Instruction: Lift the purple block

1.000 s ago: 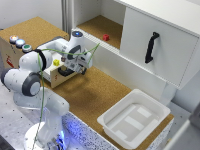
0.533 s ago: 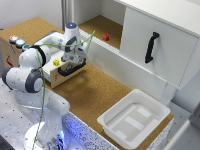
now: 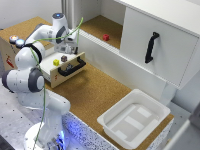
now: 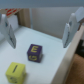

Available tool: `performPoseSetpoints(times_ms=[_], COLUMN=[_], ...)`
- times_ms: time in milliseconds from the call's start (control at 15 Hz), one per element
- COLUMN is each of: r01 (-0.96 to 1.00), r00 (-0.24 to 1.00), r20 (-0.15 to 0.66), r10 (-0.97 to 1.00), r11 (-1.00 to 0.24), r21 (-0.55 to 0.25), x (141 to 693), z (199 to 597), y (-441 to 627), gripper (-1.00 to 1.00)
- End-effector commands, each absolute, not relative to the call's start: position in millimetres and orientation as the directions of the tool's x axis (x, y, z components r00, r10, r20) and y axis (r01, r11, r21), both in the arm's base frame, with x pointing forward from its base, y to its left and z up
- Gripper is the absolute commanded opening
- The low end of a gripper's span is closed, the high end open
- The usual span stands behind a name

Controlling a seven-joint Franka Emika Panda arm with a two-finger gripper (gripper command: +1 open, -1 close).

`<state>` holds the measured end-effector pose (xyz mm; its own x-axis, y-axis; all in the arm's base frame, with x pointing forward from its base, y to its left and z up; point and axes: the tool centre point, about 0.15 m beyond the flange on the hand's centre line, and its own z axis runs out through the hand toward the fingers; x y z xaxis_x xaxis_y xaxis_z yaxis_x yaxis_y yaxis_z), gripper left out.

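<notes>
We see our pincer (image 4: 39,31) spread wide and holding nothing, above the small dark purple cube (image 4: 34,52) with its yellow letter. That cube sits on the pale drawer surface (image 4: 50,60), near a bright yellow cube (image 4: 15,72).

Dark purple block (image 4: 34,52) beside yellow cube (image 4: 15,72)

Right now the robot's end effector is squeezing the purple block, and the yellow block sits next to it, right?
Not quite. The wrist view shows the end effector open, its fingers standing apart on either side above the purple block, not squeezing it. The yellow block does sit next to it.
</notes>
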<state>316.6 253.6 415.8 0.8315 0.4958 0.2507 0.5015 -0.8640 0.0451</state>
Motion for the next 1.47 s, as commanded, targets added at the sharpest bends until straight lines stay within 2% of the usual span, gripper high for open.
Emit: performPoseSetpoints(times_ms=[0,200,533,733,867,933,1133,1400], r01=[0.453,0.411,0.358,0.297,0.291,0.289,0.292,0.285], r00=[0.88,0.903,0.931,0.948,0.95,0.952,0.953,0.954], r20=[0.146,0.132,0.066,0.118,0.117,0.107,0.079,0.099], r10=[0.452,0.409,0.358,0.296,0.289,0.287,0.291,0.285], r11=[-0.891,-0.912,-0.934,-0.955,-0.957,-0.957,-0.956,-0.958], r21=[0.028,0.014,0.011,0.01,-0.002,-0.001,-0.001,0.009], x=[337.8,350.7,355.9,360.6,367.2,369.4,370.7,371.0], z=[367.8,354.7,324.4,325.0,324.2,319.8,311.3,318.9], y=[298.9,305.2,308.1,303.7,304.3,303.9,302.3,302.5], gripper=[1.0,1.0,1.0,1.0,1.0,-1.0,-1.0,-1.0])
